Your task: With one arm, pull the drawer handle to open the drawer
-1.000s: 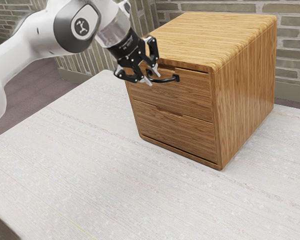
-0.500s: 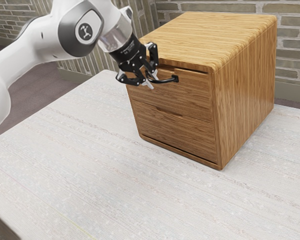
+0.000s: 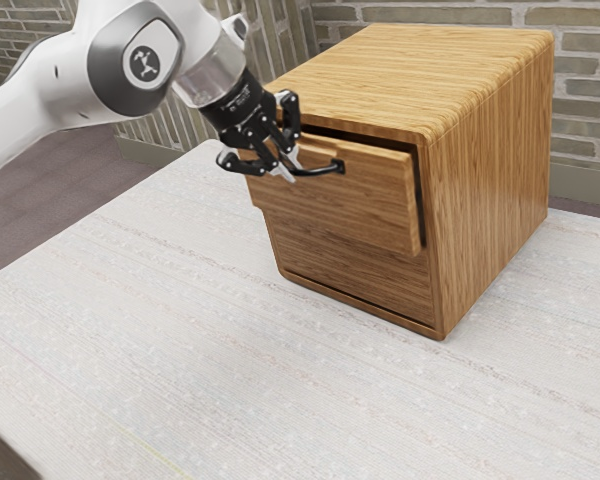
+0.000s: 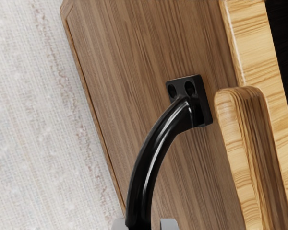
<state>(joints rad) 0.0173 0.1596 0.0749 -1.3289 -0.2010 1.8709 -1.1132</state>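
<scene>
The pincer (image 3: 278, 160) is clenched on the middle of the handle (image 3: 318, 169), a slim, glossy black bow bolted to the drawer (image 3: 350, 200) directly beyond it. The drawer is seen part way out of the wooden cabinet (image 3: 490, 150), a dark gap showing behind its front. The smooth bar could be lost if the pull is angled sideways. Were the drawer jammed, the cabinet might be dragged across the table (image 3: 230, 350).
</scene>
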